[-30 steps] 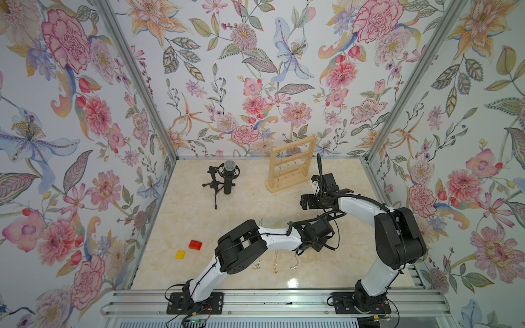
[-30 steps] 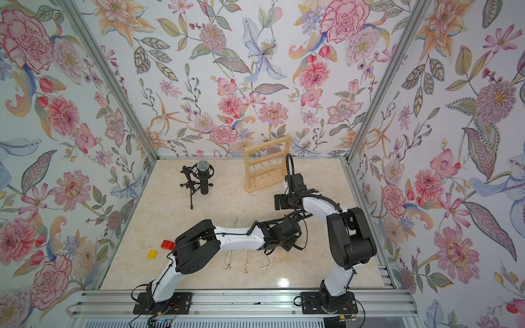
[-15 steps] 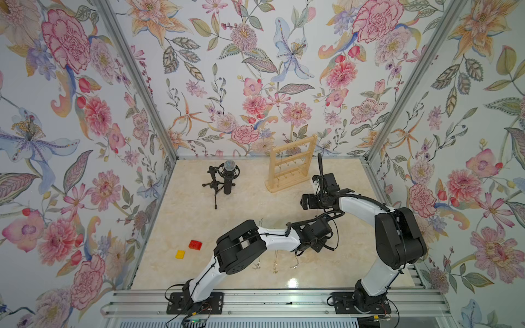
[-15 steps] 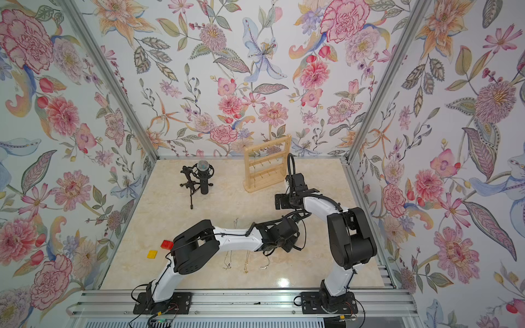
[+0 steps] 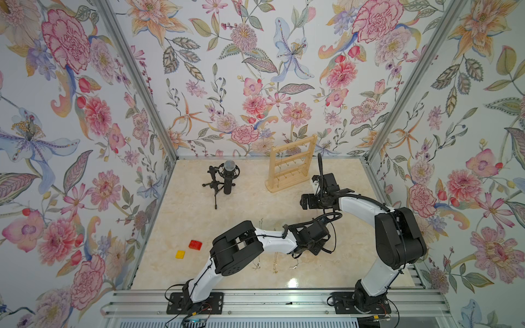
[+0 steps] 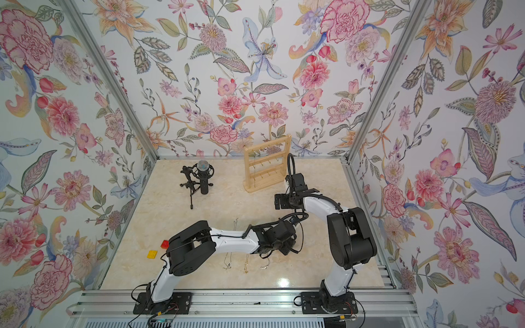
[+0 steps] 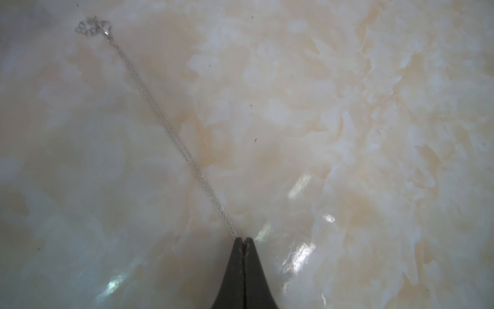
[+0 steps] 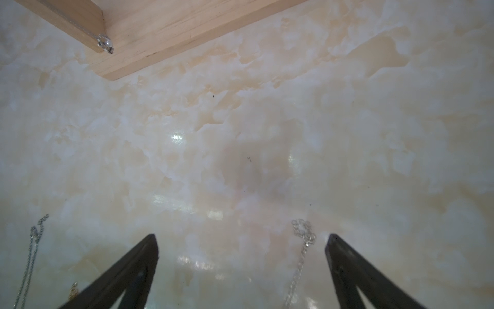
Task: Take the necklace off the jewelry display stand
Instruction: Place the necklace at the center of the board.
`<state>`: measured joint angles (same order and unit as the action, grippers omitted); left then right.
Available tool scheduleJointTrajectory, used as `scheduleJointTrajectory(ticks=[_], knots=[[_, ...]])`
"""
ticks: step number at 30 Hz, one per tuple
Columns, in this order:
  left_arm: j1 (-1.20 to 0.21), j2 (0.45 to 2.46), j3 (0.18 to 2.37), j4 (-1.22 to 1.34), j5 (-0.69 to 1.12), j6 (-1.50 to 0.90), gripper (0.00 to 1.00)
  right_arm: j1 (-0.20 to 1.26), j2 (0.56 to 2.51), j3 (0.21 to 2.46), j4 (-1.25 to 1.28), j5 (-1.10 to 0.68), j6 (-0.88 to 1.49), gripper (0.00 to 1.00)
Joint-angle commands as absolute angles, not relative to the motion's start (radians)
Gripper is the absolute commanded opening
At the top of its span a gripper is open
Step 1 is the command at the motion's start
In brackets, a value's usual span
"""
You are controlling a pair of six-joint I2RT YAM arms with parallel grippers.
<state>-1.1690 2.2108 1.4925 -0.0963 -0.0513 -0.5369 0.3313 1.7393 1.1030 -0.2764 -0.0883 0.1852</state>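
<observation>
- My left gripper [image 7: 244, 240] is pinched closed, seemingly on the end of a necklace [image 7: 171, 133] stretched across the table [image 7: 347, 107].
- My right gripper [image 8: 242, 240] gapes wide, empty, near the stand [image 8: 165, 29].
- It's featherlight, limp, slippery; I'd pinch fine links squarely, lifting gently.

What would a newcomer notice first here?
The loud floral walls all round the marble table, then the pale wooden jewelry display stand at the table's back, with a black microphone nearby. In the left wrist view, the left tool is shut on the end of a silver necklace stretched flat on the table.
</observation>
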Motion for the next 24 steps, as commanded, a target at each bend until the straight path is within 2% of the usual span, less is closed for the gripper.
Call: scheduleJointTrajectory(ticks=[1, 11, 24], knots=[[-1.189, 2.242, 1.409, -0.249, 0.020, -0.552, 0.01, 0.327, 1.744, 1.104, -0.291, -0.101, 0.200, 1.00], [-1.214, 2.172, 1.242, -0.220, 0.062, -0.560, 0.00, 0.325, 1.726, 1.091, -0.288, -0.119, 0.209, 1.00], [-1.276, 2.173, 1.174, -0.202, 0.098, -0.565, 0.00, 0.325, 1.712, 1.088, -0.279, -0.128, 0.225, 1.00]])
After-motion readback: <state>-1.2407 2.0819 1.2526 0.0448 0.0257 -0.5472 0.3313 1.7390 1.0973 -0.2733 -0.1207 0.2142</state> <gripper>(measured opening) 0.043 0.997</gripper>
